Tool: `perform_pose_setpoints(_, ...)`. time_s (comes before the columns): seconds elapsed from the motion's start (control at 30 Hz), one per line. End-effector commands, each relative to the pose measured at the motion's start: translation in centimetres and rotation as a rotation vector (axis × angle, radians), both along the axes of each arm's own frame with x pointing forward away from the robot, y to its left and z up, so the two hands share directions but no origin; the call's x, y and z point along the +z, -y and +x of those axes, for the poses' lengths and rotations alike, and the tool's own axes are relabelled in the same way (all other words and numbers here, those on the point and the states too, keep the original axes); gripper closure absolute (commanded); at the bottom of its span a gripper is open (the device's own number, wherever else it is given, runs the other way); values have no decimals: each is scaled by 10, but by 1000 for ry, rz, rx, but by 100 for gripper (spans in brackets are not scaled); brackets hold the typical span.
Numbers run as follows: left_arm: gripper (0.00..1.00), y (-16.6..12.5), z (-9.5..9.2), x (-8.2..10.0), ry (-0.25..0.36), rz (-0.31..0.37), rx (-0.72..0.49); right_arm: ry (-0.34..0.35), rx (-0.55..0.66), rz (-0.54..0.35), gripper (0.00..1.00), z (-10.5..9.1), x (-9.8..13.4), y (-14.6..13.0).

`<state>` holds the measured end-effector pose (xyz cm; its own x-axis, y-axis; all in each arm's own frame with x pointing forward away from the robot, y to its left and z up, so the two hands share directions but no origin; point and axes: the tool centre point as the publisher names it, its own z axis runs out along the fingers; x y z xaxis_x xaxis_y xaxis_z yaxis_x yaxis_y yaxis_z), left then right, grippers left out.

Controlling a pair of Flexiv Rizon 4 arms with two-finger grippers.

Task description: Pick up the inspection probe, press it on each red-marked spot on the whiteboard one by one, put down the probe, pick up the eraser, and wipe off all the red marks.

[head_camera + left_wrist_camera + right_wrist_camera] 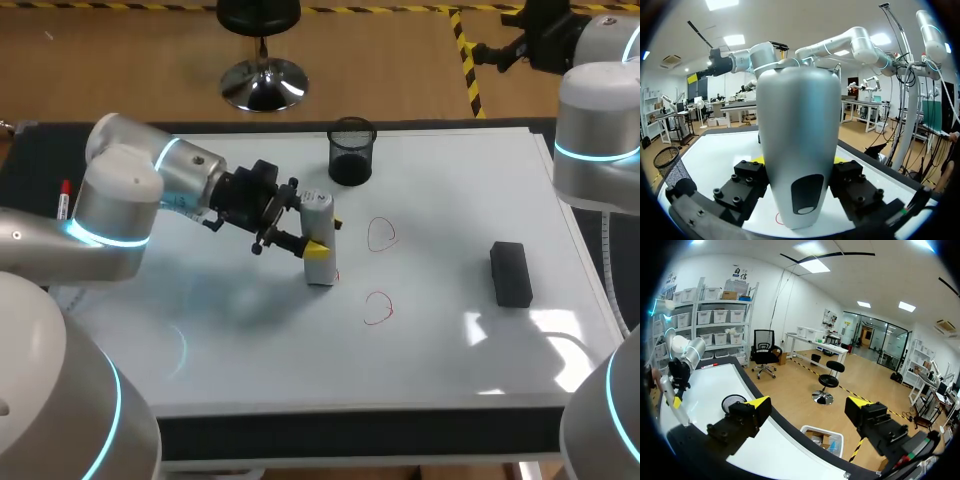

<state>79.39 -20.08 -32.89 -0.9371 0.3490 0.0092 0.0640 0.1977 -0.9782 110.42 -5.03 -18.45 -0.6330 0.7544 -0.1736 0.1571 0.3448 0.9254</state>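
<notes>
In the head view we are holding the probe (318, 215) upright in our left gripper (318, 247), its lower end resting on the whiteboard (250, 350). A trace of red (336, 275) is peeking out just beside its base. We judge that we are pressing on one of the marked spots, so the pick-up is done and the pressing is under way. Two more red loops, the farther loop (381, 235) and the nearer loop (378, 309), are lying a little to the right of the probe. We cannot tell whether either has been pressed. The eraser (511, 273) is lying flat well to the right, with nothing touching it, so we are counting the put-down, the eraser pick-up and all the wiping as left to do.

In the left wrist view the probe's grey body is filling the space between our fingers, which are clamping it from both sides. Part of a red mark is showing on the board under its tip. A mesh cup (670, 165) is standing off to one side.

In the right wrist view our right gripper (807, 405) is waiting above the table's edge, its jaws spread wide with nothing between them.
</notes>
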Motion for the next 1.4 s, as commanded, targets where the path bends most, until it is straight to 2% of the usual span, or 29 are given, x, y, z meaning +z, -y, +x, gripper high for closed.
perform_pose_setpoints(0.03,100,1,-2,-13,-5,7,0,0,0,0,0,0,0,0)
perform_pose_setpoints(0.33,100,-4,-2,-19,-10,20,0,0,0,0,0,0,0,0)
perform_pose_setpoints(1.17,100,-6,-3,-20,-10,20,-16,0,0,0,0,0,0,0)
perform_pose_setpoints(1.27,100,-6,-3,-20,-10,20,-16,-95,3,-6,0,3,9,-5)
perform_pose_setpoints(1.4,100,-6,-3,-20,-10,20,-16,-215,-34,-4,0,-13,25,-7)
